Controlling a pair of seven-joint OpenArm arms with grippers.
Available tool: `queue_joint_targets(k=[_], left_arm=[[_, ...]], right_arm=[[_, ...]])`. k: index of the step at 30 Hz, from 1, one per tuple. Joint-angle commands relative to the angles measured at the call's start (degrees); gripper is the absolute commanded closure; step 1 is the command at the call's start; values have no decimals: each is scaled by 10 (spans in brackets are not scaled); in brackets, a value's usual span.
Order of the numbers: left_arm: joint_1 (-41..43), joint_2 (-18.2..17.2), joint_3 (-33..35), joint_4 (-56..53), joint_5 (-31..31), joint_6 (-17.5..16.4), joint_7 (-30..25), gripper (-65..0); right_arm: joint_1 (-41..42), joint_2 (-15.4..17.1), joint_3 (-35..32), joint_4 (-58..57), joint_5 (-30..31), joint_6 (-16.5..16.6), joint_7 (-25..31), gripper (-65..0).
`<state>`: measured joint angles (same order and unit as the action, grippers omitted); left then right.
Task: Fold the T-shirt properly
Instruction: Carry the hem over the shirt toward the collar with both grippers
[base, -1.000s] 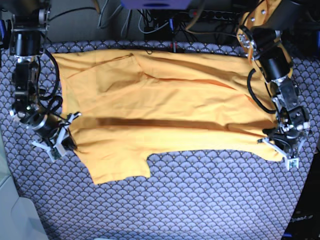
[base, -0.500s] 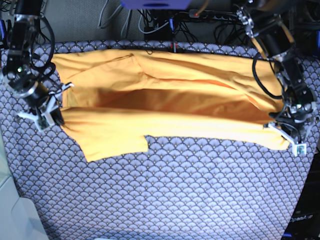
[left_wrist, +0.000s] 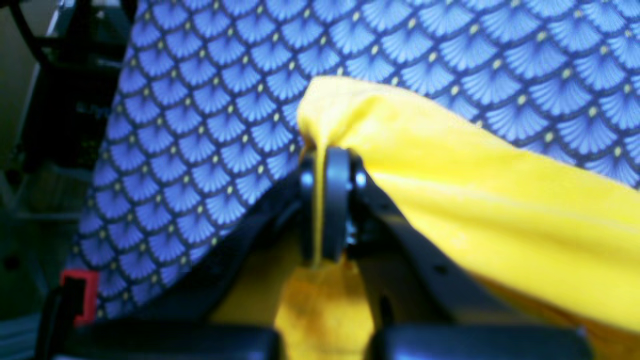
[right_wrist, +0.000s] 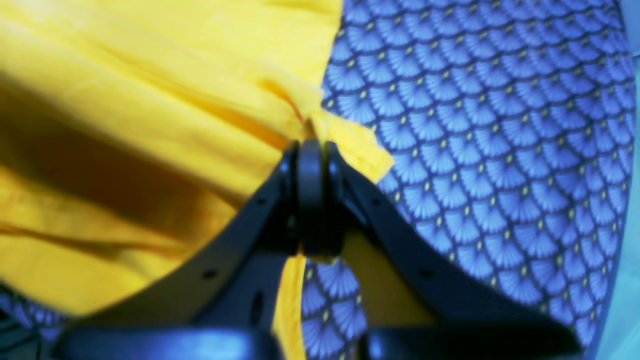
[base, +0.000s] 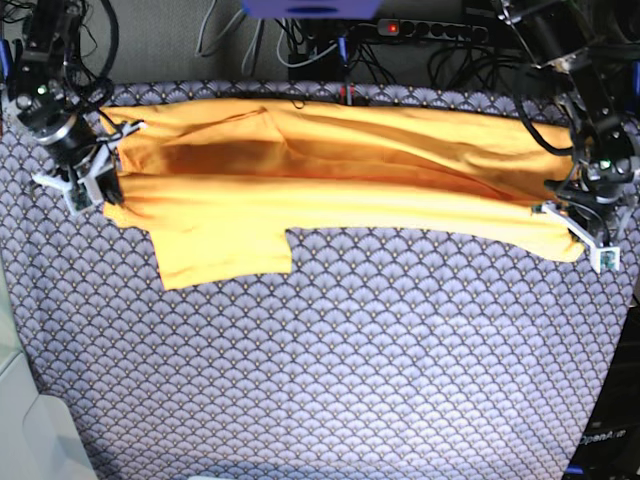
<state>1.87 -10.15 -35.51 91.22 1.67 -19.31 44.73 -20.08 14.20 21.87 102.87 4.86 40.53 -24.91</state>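
The T-shirt is seen whole only in the base view, stretched across the far part of the worktop, one sleeve hanging toward the near side. In the wrist views, cloth is pinched between the closed fingers of the left gripper and right gripper. A blue-grey scale-patterned cloth covers the worktop, with cables behind it.

T-shirt spread across far half of counter, between right claw and left claw at opposite ends.
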Motion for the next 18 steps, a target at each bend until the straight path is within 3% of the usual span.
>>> queue_joint_targets(k=[1,8,18], left_arm=[[2,-8,-3,12,4,5,-8,0],[43,-8,-3,10,4,5,-13,0],[31,-11,-2,-43,4,2,-28,0]], right_arm=[[-1,-1,6,10,4,-5,9,0],[-6,-54,83,15,0,-5,9,0],[-31,-61,95,15,0,-5,9,0]])
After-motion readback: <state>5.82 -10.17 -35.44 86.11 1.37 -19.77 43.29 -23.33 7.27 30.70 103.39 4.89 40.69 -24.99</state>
